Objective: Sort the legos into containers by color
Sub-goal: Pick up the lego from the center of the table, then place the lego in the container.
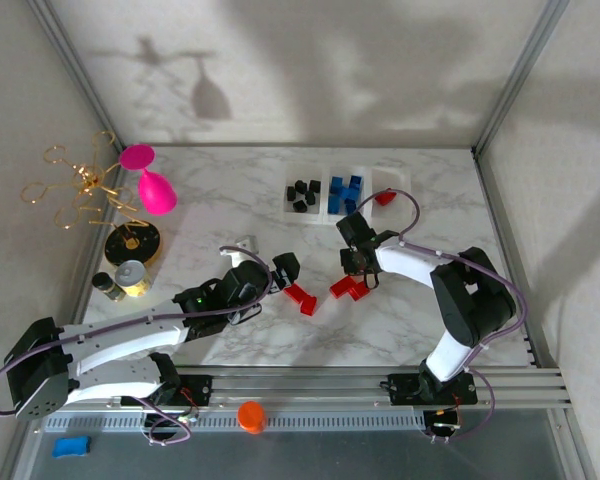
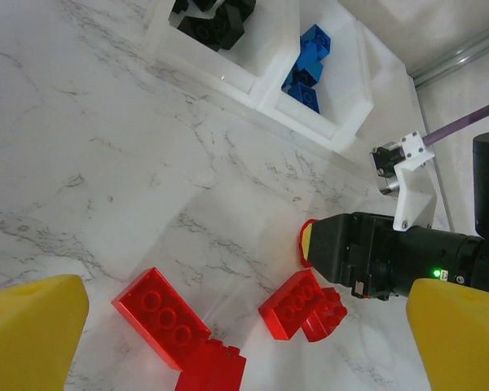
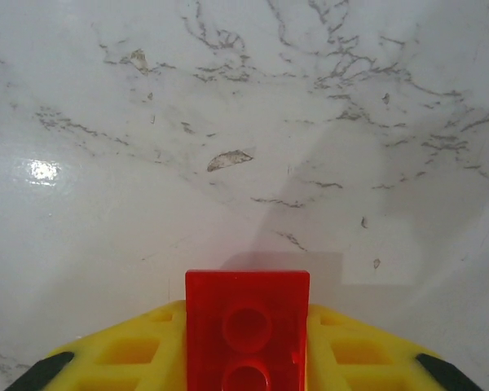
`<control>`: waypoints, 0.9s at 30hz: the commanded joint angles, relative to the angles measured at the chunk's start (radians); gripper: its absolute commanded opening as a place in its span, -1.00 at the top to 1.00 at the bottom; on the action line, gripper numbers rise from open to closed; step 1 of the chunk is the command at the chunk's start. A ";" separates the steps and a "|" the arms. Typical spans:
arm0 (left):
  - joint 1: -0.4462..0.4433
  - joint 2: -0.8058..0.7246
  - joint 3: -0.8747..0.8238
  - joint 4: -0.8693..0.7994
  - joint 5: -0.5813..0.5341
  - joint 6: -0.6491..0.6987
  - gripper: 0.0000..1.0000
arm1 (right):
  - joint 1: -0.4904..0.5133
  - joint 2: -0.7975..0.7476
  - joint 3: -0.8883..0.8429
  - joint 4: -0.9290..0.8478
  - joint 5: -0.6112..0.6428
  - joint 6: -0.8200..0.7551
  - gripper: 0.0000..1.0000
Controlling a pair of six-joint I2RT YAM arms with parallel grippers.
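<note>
While my right tool (image 3: 244,346) is clamped on a small red plastic brick (image 3: 246,322), bare marble worktop (image 3: 244,122) lies open ahead of it. My left tool (image 2: 244,326) stands wide apart, holding nothing, over loose red bricks (image 2: 175,322) on the worktop. The white three-compartment plastic tray (image 2: 253,81) sits near the worktop's far edge, with black bricks (image 2: 216,20) in its left compartment, blue bricks (image 2: 308,61) in the middle, and a red piece (image 1: 384,198) at its right end.

Surface: white marble table (image 1: 230,200).
Far, right of centre: white three-compartment tray (image 1: 322,197).
Near centre: loose red bricks (image 1: 301,296), in two clusters close together.
Far left: pink goblet (image 1: 156,190).
</note>
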 commanded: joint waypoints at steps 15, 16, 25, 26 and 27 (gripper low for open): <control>-0.009 0.003 0.076 0.028 -0.044 0.069 -0.99 | -0.226 -0.056 0.185 0.077 0.075 -0.005 0.48; -0.009 0.008 0.088 0.026 -0.045 0.075 -0.99 | -0.239 -0.037 0.205 0.089 0.086 -0.018 0.48; 0.006 0.032 0.116 0.044 -0.056 0.109 -0.99 | -0.324 0.162 0.377 0.173 0.120 -0.044 0.45; 0.009 0.031 0.117 0.044 -0.059 0.111 -0.99 | -0.325 0.186 0.407 0.169 0.125 -0.049 0.45; 0.011 0.029 0.116 0.044 -0.061 0.115 -0.99 | -0.324 0.208 0.426 0.172 0.130 -0.055 0.44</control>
